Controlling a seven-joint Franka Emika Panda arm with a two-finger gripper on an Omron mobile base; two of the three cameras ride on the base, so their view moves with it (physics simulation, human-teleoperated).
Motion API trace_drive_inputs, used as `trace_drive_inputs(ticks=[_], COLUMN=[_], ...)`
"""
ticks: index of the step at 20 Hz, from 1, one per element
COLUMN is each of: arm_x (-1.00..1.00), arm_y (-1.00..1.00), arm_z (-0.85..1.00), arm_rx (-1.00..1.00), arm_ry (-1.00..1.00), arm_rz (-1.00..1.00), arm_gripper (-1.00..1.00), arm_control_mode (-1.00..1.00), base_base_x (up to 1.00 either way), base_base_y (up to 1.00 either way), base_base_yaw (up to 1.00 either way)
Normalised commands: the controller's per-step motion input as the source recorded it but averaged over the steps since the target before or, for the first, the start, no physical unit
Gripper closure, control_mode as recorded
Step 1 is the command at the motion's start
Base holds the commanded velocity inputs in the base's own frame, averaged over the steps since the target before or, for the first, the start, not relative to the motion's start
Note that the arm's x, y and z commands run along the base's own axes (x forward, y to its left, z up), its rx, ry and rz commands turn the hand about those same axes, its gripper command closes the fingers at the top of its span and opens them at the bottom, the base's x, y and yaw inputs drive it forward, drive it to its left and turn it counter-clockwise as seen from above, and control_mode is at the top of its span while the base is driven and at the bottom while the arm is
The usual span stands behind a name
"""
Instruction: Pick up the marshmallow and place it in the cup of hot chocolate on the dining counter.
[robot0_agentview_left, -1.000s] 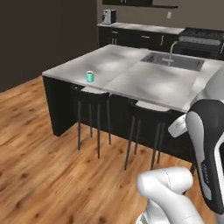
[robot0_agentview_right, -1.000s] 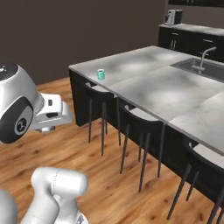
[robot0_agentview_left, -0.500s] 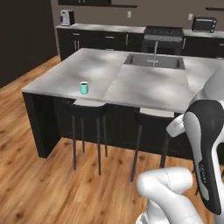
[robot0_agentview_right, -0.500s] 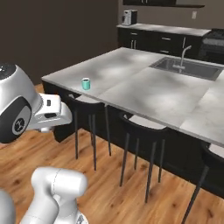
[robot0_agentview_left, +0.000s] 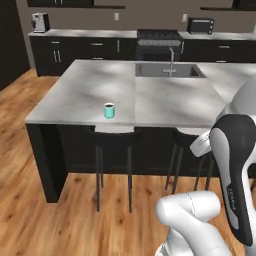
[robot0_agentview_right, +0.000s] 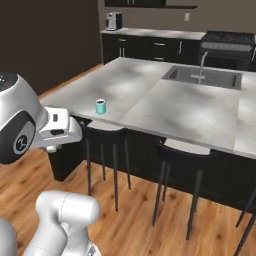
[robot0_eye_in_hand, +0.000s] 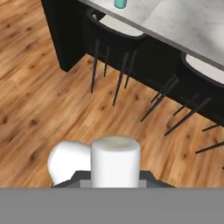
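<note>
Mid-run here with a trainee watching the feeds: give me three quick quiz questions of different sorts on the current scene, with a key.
1. True or false: the cup of hot chocolate stands near the dining counter edge, above a stool.
2. What is set into the counter's far side? A) sink B) plate C) toaster
3. Fill in: the floor is made of ____.

Key: 1 true; 2 A; 3 wood.

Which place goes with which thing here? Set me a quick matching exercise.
1 cup of hot chocolate
2 tap
3 coffee machine
4 stool

A left end of the back worktop
B tucked under the dining counter
C on the dining counter, near its edge
D at the sink

Pairs: 1-C, 2-D, 3-A, 4-B
</note>
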Motion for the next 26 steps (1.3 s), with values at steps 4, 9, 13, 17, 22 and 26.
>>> trace_drive_inputs(ticks=[4, 9, 13, 17, 22, 26], arm_x=[0.0, 0.0, 0.0, 0.0, 0.0, 0.0], arm_y=[0.0, 0.0, 0.0, 0.0, 0.0, 0.0], arm_z=[0.0, 0.0, 0.0, 0.0, 0.0, 0.0], arm_rx=[0.0, 0.0, 0.0, 0.0, 0.0, 0.0], arm_ry=[0.0, 0.0, 0.0, 0.0, 0.0, 0.0], arm_rz=[0.0, 0.0, 0.0, 0.0, 0.0, 0.0], arm_gripper=[1.0, 1.0, 1.0, 1.0, 1.0, 1.0], arm_control_mode=[1.0, 1.0, 1.0, 1.0, 1.0, 1.0], base_base_x=[0.68, 0.56, 0.58, 0.61, 0.66, 0.68], base_base_y=[1.0, 1.0, 0.85, 0.54, 0.07, 0.0], base_base_yaw=[-0.38, -0.34, -0.29, -0.23, -0.17, -0.13])
